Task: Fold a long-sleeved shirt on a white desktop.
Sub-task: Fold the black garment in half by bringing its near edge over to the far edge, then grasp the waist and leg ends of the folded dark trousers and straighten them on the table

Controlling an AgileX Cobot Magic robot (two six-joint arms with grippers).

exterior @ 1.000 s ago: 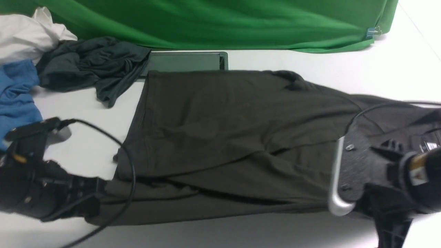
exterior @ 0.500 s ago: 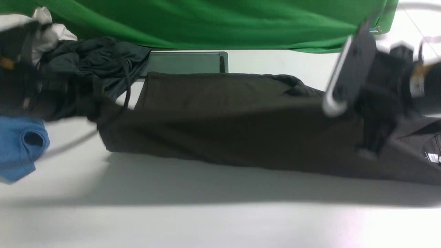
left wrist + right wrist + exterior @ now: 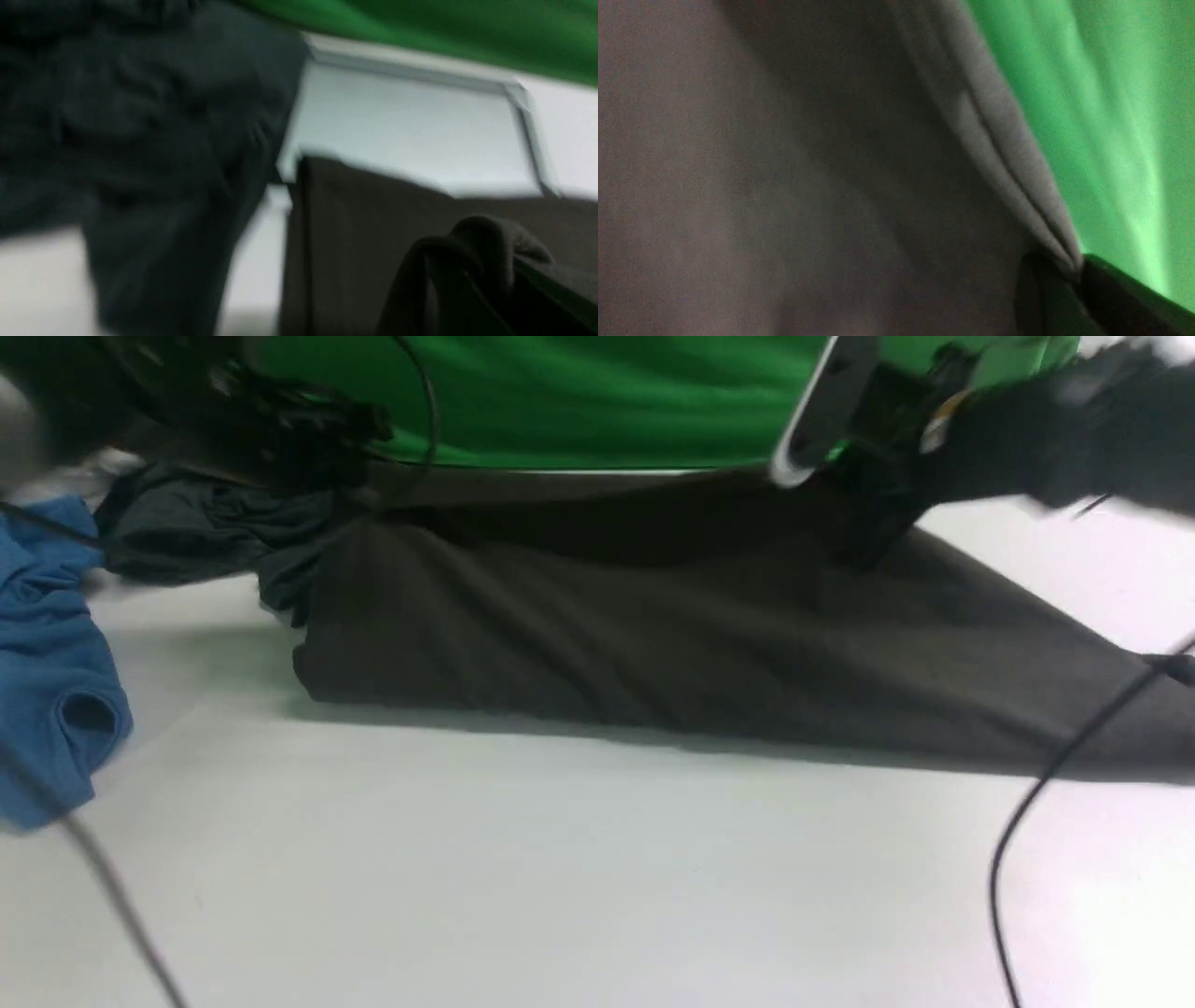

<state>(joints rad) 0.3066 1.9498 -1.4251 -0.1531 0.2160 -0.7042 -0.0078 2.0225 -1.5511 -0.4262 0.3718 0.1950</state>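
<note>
The long-sleeved shirt (image 3: 653, 635), dark olive-brown, lies as a long band across the white desktop (image 3: 560, 877), its near side doubled over toward the far edge. My left gripper (image 3: 350, 490) hovers at the band's far left corner, shut on a bunched fold of the shirt (image 3: 355, 242); its jaws (image 3: 472, 280) pinch the cloth. On the far edge, well short of the right end, my right gripper (image 3: 868, 537) is shut on the shirt's hem (image 3: 1017, 186), which its fingers (image 3: 1111, 298) clamp. The cloth hangs taut between both grippers. The neck and sleeves are hidden.
A blackish-teal garment (image 3: 187, 532) and a bright blue shirt (image 3: 47, 663) lie at the left. The green backdrop (image 3: 607, 392) hangs close behind both grippers. The cable hatch (image 3: 406, 126) sits just beyond the shirt's left corner. Loose black cables (image 3: 1046, 803) cross the front right and front left.
Both grippers have lifted the shirt's near edge and swept it away from me to the far side. The shirt now lies doubled into a narrower band, and the front of the desktop is bare.
</note>
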